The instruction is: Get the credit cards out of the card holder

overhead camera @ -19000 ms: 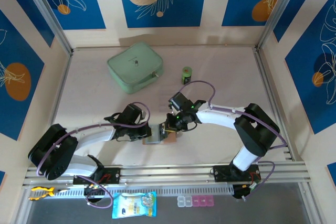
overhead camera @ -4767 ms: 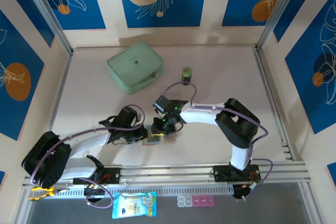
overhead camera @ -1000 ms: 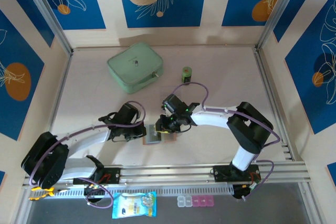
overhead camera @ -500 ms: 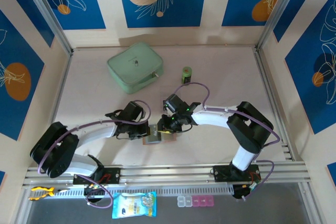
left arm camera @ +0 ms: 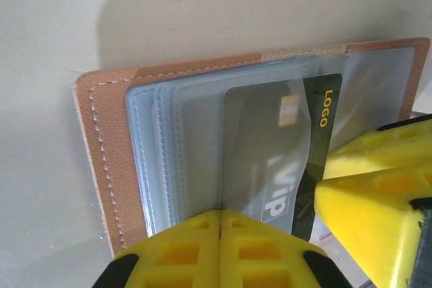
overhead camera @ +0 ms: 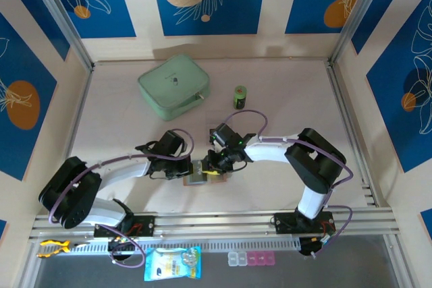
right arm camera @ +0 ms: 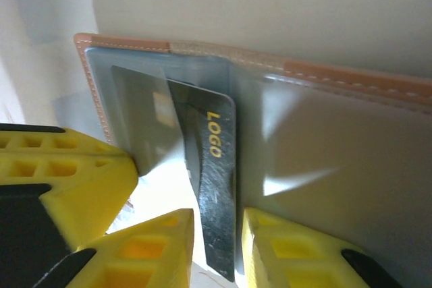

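Observation:
The tan leather card holder (overhead camera: 198, 179) lies open on the table between both arms, its grey pockets facing up (left arm camera: 101, 146) (right arm camera: 351, 79). A dark credit card (left arm camera: 270, 146) with yellow "LOGO" print sticks halfway out of a clear pocket. My left gripper (overhead camera: 189, 168) is shut, its tips (left arm camera: 221, 215) pressed on the pocket's near edge over the card. My right gripper (overhead camera: 210, 165) is narrowly open (right arm camera: 217, 224), with one finger on each side of the card's free end (right arm camera: 214, 166) and a thin gap on both sides. Any other cards are hidden.
A mint-green zip case (overhead camera: 173, 86) sits at the back left, with a small green cylinder (overhead camera: 239, 95) to its right. The metal rail (overhead camera: 216, 220) runs along the near table edge. A blue packet (overhead camera: 173, 263) and a pill box (overhead camera: 253, 258) lie below it.
Over the last second my left gripper has moved right onto the card holder's edge. My right gripper has shifted slightly left over the card.

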`<action>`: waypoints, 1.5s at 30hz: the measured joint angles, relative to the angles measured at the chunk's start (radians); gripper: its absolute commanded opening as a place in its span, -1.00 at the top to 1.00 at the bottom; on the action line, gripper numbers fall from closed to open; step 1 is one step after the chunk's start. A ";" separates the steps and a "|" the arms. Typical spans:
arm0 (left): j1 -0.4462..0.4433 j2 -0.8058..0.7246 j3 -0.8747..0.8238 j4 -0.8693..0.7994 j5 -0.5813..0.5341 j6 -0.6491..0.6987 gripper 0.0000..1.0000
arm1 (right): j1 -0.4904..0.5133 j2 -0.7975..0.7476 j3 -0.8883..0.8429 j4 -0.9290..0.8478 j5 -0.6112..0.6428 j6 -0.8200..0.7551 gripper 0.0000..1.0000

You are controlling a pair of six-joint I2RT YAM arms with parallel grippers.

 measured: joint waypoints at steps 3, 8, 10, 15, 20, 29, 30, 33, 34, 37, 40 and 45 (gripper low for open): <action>0.000 0.004 -0.001 0.009 0.000 0.000 1.00 | -0.004 0.000 -0.013 0.034 -0.019 0.006 0.53; 0.000 0.007 -0.001 0.017 0.000 0.000 0.99 | -0.014 0.000 -0.047 0.090 -0.045 0.028 0.61; 0.000 0.007 -0.001 0.017 0.000 0.000 0.99 | -0.017 0.000 -0.060 0.114 -0.054 0.034 0.68; 0.000 0.007 -0.001 0.017 0.000 0.000 0.99 | -0.025 -0.003 -0.077 0.138 -0.064 0.043 0.77; 0.000 0.007 -0.002 0.018 0.000 0.000 0.99 | -0.030 -0.032 -0.093 0.143 -0.064 0.039 0.81; -0.001 0.007 -0.009 0.035 0.001 0.000 0.99 | -0.056 -0.099 -0.098 0.045 -0.031 -0.010 0.82; -0.001 0.006 -0.009 0.035 0.001 0.000 0.99 | -0.057 -0.102 -0.090 0.019 -0.024 -0.019 0.82; -0.001 0.006 -0.010 0.038 0.001 0.000 0.99 | -0.057 -0.110 -0.046 -0.062 0.006 -0.056 0.83; -0.001 0.006 -0.010 0.038 0.001 0.000 0.99 | -0.057 -0.113 -0.029 -0.090 0.018 -0.068 0.82; -0.001 0.006 -0.010 0.039 0.001 0.000 0.99 | -0.056 -0.116 0.013 -0.154 0.048 -0.097 0.82; -0.001 0.006 -0.010 0.039 0.001 0.000 0.99 | -0.049 -0.115 0.039 -0.207 0.074 -0.118 0.82; -0.001 0.006 -0.012 0.044 0.002 0.000 0.98 | -0.027 -0.104 0.082 -0.289 0.119 -0.144 0.82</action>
